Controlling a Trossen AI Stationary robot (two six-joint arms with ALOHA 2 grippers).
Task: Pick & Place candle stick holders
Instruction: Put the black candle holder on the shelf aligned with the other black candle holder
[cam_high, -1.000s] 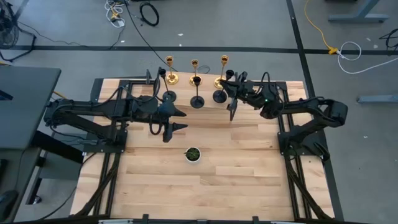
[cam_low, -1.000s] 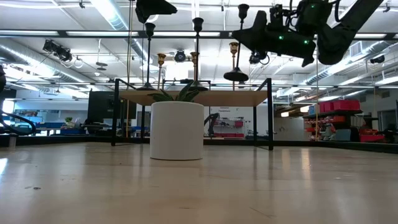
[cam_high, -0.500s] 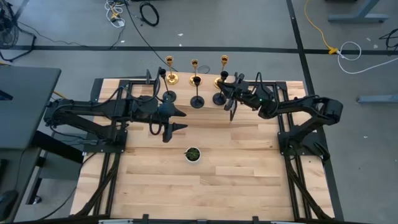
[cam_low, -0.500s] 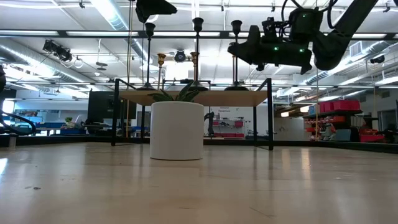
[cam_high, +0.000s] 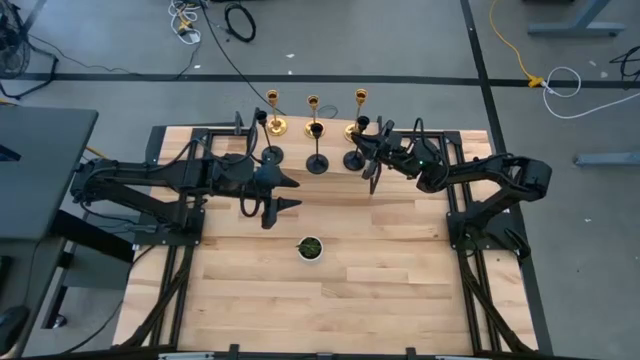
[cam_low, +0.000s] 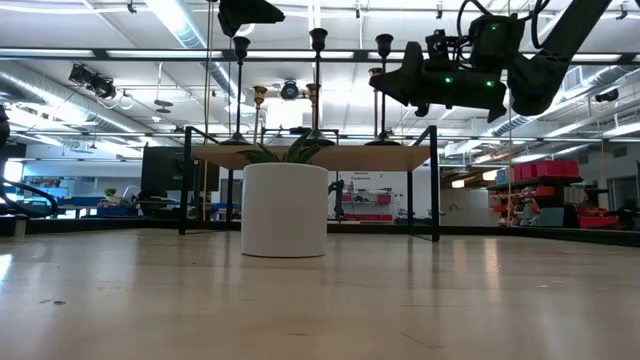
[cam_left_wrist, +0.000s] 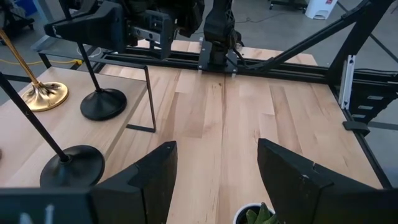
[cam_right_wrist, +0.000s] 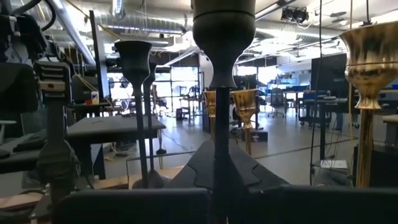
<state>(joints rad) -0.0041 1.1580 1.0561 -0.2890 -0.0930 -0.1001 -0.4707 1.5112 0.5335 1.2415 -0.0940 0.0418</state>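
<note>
Three gold candle stick holders (cam_high: 312, 112) stand in a far row on a raised wooden board (cam_left_wrist: 134, 99). Three black ones stand in front of them: the left (cam_high: 271, 152), the middle (cam_high: 317, 160) and the right black holder (cam_high: 353, 155). My right gripper (cam_high: 364, 140) is shut on the right black holder; in the low view the holder (cam_low: 384, 100) stands upright beside the dark gripper (cam_low: 400, 80). My left gripper (cam_high: 292, 194) hovers open left of centre, nearer than the holders; its fingers (cam_left_wrist: 155, 174) have nothing between them. My right gripper pinches the right black holder's thin stem (cam_right_wrist: 222, 130) between its two fingers (cam_right_wrist: 205, 165), in the upper half, below the small cup (cam_right_wrist: 224, 25). The fingers come about level from the table's right and lie across the stem. The holder stands upright, its round base (cam_left_wrist: 102, 102) on the raised board.
A small white bowl with green contents (cam_high: 310, 247) stands near the table's middle, on the near side of my left gripper. The board's dark frame edge (cam_left_wrist: 149, 99) steps down to the main tabletop (cam_high: 330, 290). The other holders stand close on the held one's left and far sides.
My right gripper has gone down and slightly toward the table's left, still shut on the black holder. The holder hung lifted and a little tilted a second ago; now it stands upright with its base down on the raised board.
</note>
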